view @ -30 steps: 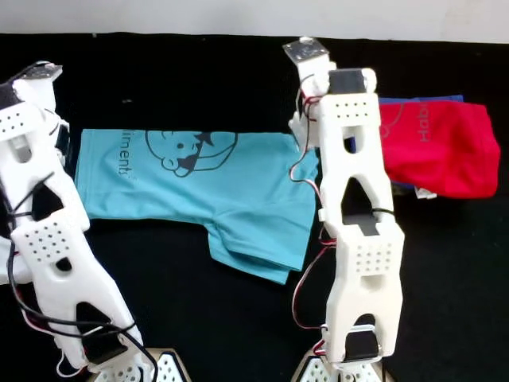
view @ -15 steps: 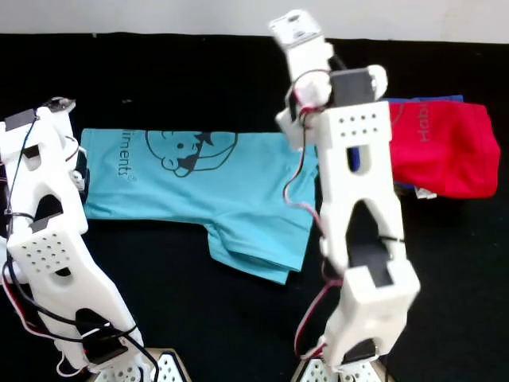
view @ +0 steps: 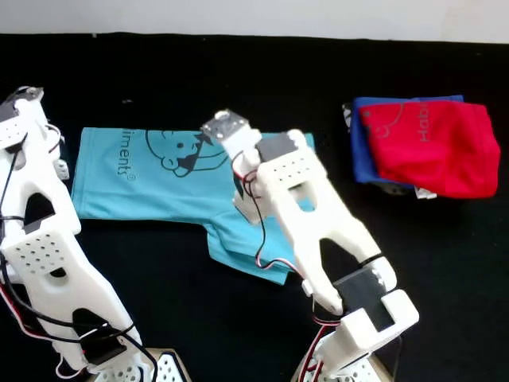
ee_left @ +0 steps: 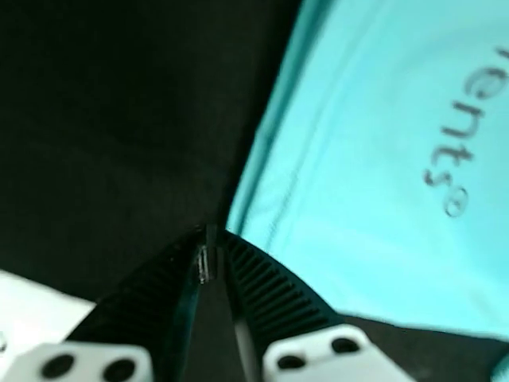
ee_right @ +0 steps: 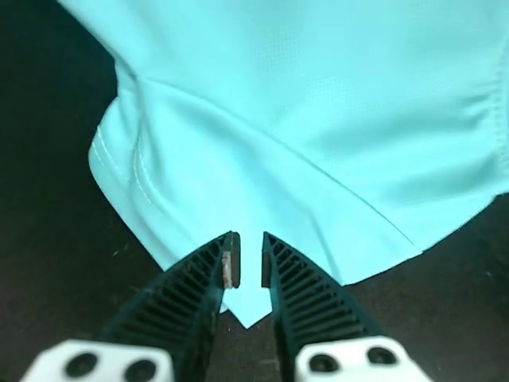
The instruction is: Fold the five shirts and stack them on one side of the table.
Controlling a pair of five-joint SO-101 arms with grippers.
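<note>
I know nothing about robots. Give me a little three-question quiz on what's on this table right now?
1. True or false: the red shirt lies on top of the blue shirt.
2. Which shirt is under the right gripper? A. teal shirt B. red shirt C. blue shirt
3. Fill in: the table is coloured ____.
Key: 1 true; 2 A; 3 black.

Black matte table (view: 238,72) under both the left gripper (ee_left: 211,243) and the right gripper (ee_right: 246,259), extends well past them all round. Beyond its far edge, ahead of both: pale off-white strip (view: 254,16), wall or floor, can't tell.
</note>
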